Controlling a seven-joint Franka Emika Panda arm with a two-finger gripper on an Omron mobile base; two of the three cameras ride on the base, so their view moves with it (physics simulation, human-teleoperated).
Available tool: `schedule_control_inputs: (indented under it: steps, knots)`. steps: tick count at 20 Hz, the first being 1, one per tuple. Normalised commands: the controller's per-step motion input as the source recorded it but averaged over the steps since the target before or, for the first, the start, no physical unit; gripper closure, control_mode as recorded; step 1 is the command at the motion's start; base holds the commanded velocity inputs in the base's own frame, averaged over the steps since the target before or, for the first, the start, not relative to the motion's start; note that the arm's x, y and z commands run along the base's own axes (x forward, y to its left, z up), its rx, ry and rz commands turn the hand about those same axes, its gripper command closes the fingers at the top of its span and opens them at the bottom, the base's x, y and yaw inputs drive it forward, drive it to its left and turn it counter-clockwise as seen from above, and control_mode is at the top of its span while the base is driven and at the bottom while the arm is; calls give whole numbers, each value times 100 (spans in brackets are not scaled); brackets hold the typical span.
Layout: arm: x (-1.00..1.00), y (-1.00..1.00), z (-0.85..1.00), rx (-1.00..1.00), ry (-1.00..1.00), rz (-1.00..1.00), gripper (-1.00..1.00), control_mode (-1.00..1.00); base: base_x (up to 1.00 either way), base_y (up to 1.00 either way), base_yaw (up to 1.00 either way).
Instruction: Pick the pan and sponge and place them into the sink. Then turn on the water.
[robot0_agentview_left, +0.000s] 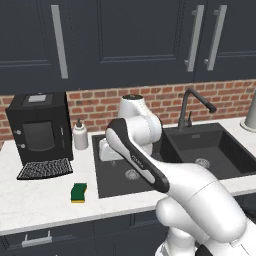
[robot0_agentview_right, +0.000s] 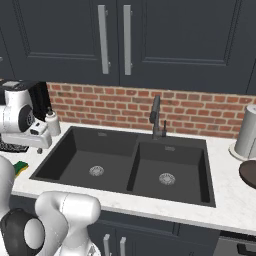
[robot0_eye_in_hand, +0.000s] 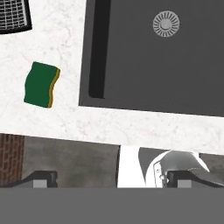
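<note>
1. The counter (robot0_agentview_left: 35, 200) carries everything; the sink (robot0_agentview_right: 75, 137) is set into it, both basins bare down to their drains, and no stream is seen falling from the faucet (robot0_agentview_right: 156, 117).
2. The arm (robot0_agentview_left: 137, 160) is bent over the left basin, its hand held above that basin's near-left part and looking straight down.
3. A curved dark-brown rim, taken to be the pan (robot0_agentview_right: 248, 173), is seen at the counter's far right edge, well apart from the arm; most of it is cut off by the picture's border.
4. The sponge (robot0_agentview_left: 78, 192) lies green side up on the counter near its front edge, just left of the sink's left rim; in the hand view it (robot0_eye_in_hand: 41, 85) sits off to one side, not between the fingers.
5. The gripper (robot0_eye_in_hand: 111, 179) is held wide, with a dark tip at each side of the hand view's bottom and nothing between them.
6. Judged step: neither thing has been picked; the sponge seems to be the one in hand, being the nearer.
7. Next move, as judged: the hand is to be shifted left over the sponge, lined up across its short sides, lowered and closed; the counter's nearness calls for a gentle descent.
</note>
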Motion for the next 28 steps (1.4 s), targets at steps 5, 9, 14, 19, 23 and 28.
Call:
schedule_control_inputs:
  steps: [5, 9, 14, 19, 23, 28]
  knots:
    - [0, 47, -23, 0, 2, 0, -100, -100, 0, 0, 0]
    - [7, 51, -19, 0, 2, 0, -100, -100, 0, 0, 0]
    - [8, 49, -21, 0, 3, 0, -100, -100, 0, 0, 0]
    - [21, 34, -20, 0, 0, 0, -100, -100, 0, 0, 0]
    - [30, 31, -26, 0, 0, 0, -100, -100, 0, 0, 0]
    - [21, 22, -33, 0, 0, 0, -100, -100, 0, 0, 0]
